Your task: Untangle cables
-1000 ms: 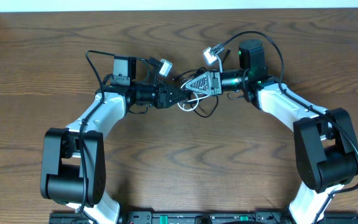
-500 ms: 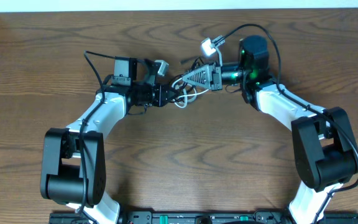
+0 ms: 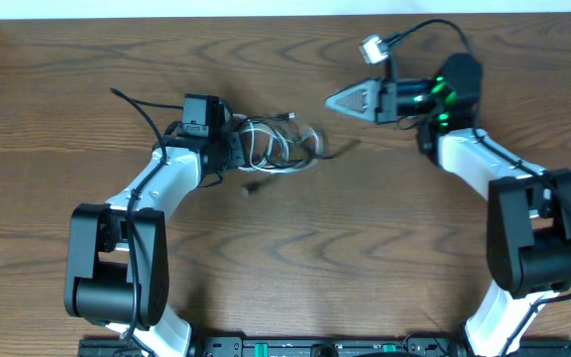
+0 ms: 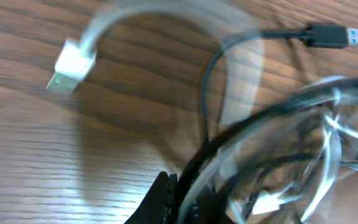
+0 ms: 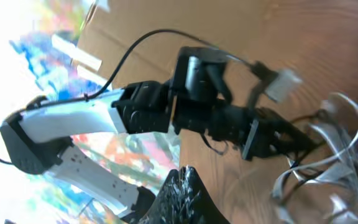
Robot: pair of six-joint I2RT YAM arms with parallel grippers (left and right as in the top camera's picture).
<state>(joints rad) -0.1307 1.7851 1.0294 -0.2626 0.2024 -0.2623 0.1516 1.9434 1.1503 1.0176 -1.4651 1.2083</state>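
The tangle of thin white and black cables (image 3: 284, 144) lies on the brown wood-grain table (image 3: 285, 258), upper middle in overhead view. It sits just beside the left arm's black two-finger gripper (image 3: 238, 151), on the side facing the right arm. The bundle's long axis runs approx. along the line from that gripper toward the other arm.

The left gripper is closed down w/ the near end of the tangle pinched in it. The left wrist view shows black + translucent-white strands running out past the fingertip, blurred. A white flat USB plug (image 4: 70, 65) on a white lead arcs off to one side, and a black plug w/ blue tip (image 4: 328, 34) sticks out at the other. Both are loose over the wood, not gripped.

The right arm's grey wedge-shaped gripper (image 3: 333, 99) is closed too, w/ nothing seen between its fingers, and its tip points toward the left arm. It stands apart from the bundle, farther back on the table, w/ bare wood between. A thin dark strand (image 3: 337, 149) trails off the bundle's far end; it's the bit nearest the right arm.

Judgement: the left arm is the nearer one and acts as anchor. The next move prob. turns on the right gripper, which needs to open, come down to that free end and take one strand. It would then pull along the bundle's axis, away from the left gripper. Risk: it catches several loops at once and tightens the knot.
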